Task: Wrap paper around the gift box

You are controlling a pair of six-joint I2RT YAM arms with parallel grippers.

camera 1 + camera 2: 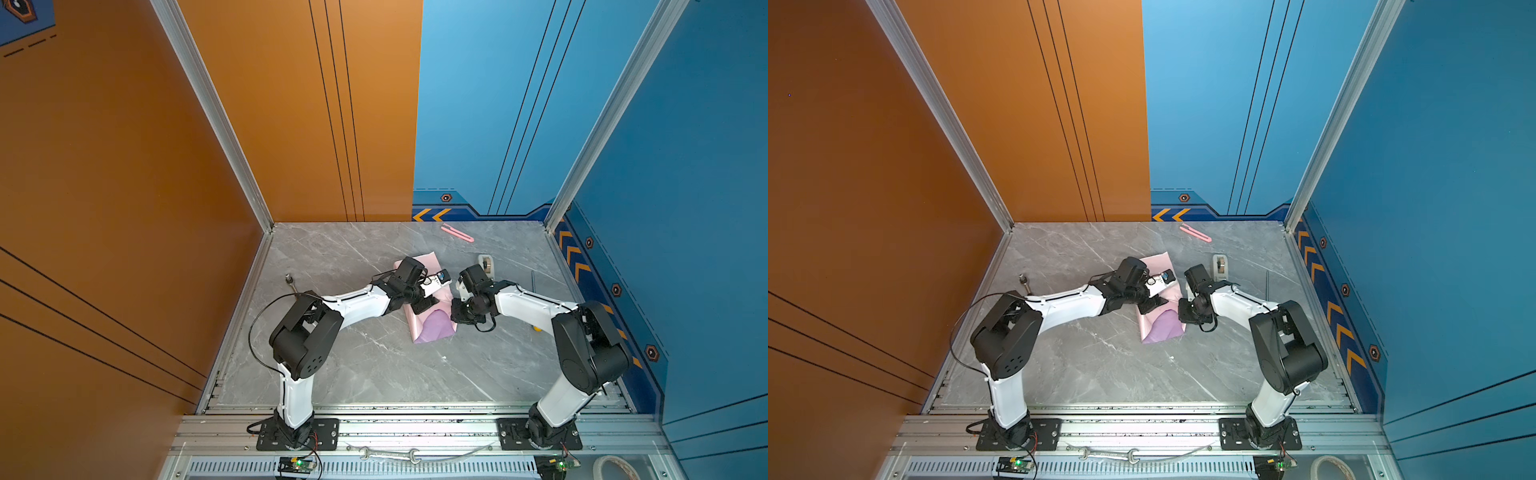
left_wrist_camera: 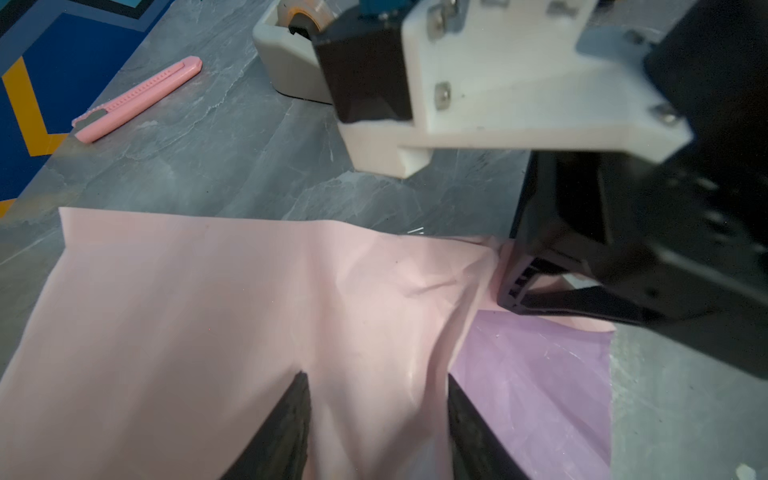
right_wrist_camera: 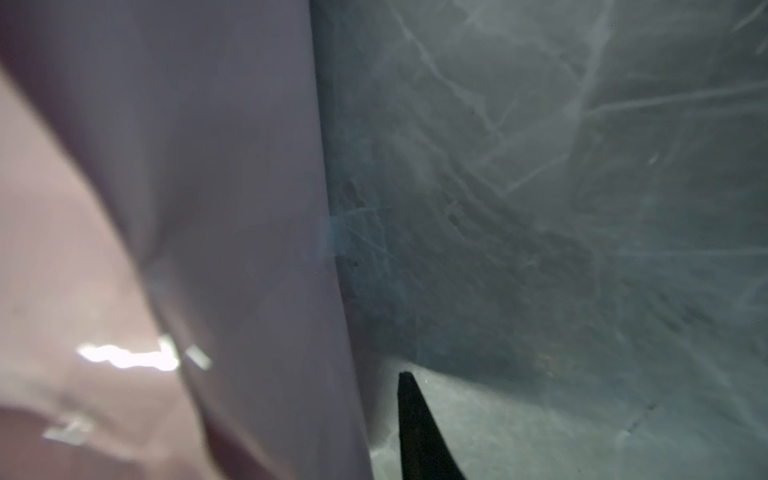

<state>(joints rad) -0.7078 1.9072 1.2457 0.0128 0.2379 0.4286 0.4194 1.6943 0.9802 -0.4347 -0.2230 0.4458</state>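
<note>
At the table [image 1: 374, 365], my left gripper [image 2: 376, 376] hovers, jaws apart, over the paper [image 2: 187, 311]; at three o'clock, my right gripper [image 2: 511, 291] touches its edge, clenched or not I cannot tell.

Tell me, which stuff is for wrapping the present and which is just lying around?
For the job:
- the paper, pink and lilac
- the left gripper and the right gripper, both at the paper
- the gift box: out of sight

Just lying about:
- the pink cutter
- the tape dispenser, maybe handy later
- the wrench on the front rail
</note>
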